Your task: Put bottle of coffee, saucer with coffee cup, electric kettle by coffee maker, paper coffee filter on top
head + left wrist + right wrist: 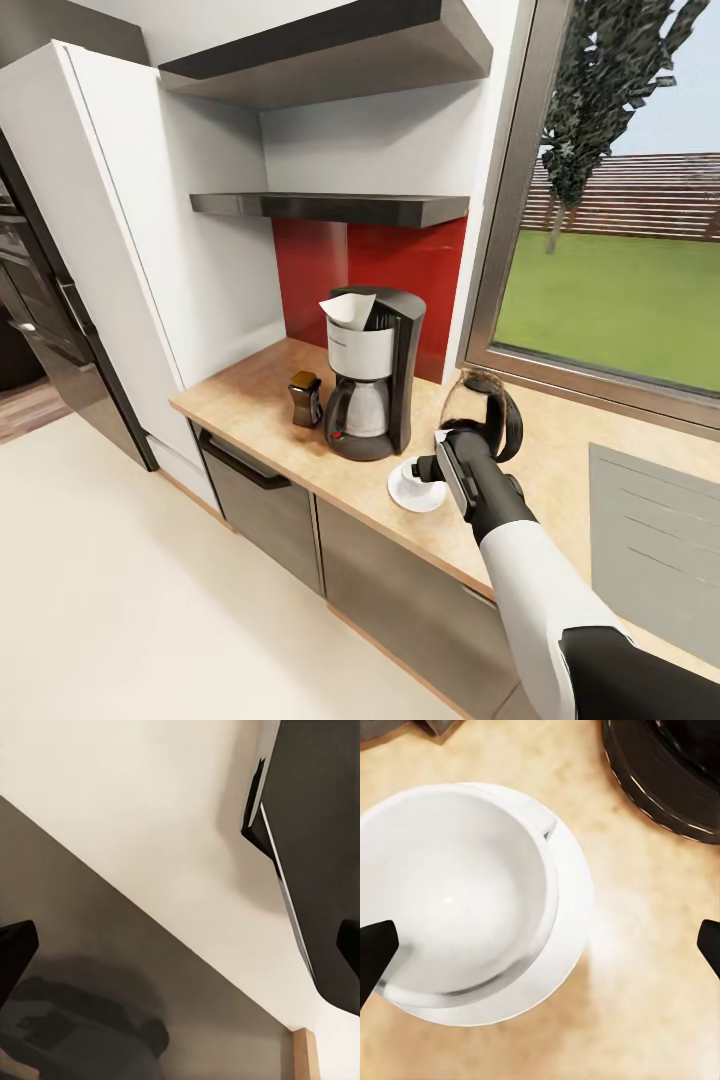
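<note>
The black and white coffee maker point(367, 385) stands on the wooden countertop point(250, 405) with a paper filter point(348, 308) on top. A small dark coffee bottle point(305, 398) stands just to its left. On its right a white saucer point(415, 492) point(574, 907) carries the white cup point(411, 474) point(457, 892). The dark glass kettle point(488, 408) stands behind them. My right gripper point(428, 468) point(540, 949) hovers open just above the cup, holding nothing. My left gripper point(180, 945) is open too, facing floor and cabinet.
Two dark shelves point(330, 208) hang above the counter and a red backsplash point(400, 260). A tall white cabinet point(110, 200) stands at the left, a window point(620, 290) at the right, a grey sink area point(655, 540) beyond my right arm. A dark round base point(667, 772) lies near the saucer.
</note>
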`<state>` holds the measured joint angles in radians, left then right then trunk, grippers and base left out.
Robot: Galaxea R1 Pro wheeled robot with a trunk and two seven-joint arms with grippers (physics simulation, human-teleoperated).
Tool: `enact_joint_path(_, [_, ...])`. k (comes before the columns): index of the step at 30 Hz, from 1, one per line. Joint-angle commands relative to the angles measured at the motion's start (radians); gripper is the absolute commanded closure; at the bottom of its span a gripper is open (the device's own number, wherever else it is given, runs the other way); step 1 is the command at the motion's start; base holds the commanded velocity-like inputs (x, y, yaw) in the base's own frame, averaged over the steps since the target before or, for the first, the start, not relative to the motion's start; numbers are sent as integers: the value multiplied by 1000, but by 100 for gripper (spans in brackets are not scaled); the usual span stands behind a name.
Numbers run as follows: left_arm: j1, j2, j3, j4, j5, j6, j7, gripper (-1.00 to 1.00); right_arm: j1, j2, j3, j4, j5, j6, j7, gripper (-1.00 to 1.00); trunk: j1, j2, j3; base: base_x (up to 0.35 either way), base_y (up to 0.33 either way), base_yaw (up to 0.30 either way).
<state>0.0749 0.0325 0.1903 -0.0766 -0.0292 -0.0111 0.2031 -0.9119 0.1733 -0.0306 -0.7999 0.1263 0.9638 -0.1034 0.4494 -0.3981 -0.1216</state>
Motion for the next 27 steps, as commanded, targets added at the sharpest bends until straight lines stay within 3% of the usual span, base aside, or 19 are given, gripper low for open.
enact_joint_path(1, [0,0,6,-2,-3,-1,1,-100,-1,1,-3,-1,8,4,4,-100,1,-2,-2,0,0,0])
enact_joint_path(12, [-1,3,5,-3,-4,-4,1,-100,-1,1,-1,-10,5,4,4,-100,1,-2,-2,0,0,0])
enact_joint_path(20, [-2,10,3,-7,-7,-8,-2,-100,-1,1,4,-104,3,4,5,-100,1,-2,-2,0,0,0])
enact_joint_path(27, [-5,11,2,-8,-9,-9,-2,-100,-1,1,7,-113,3,3,6,-100,1,-2,-2,0,0,0])
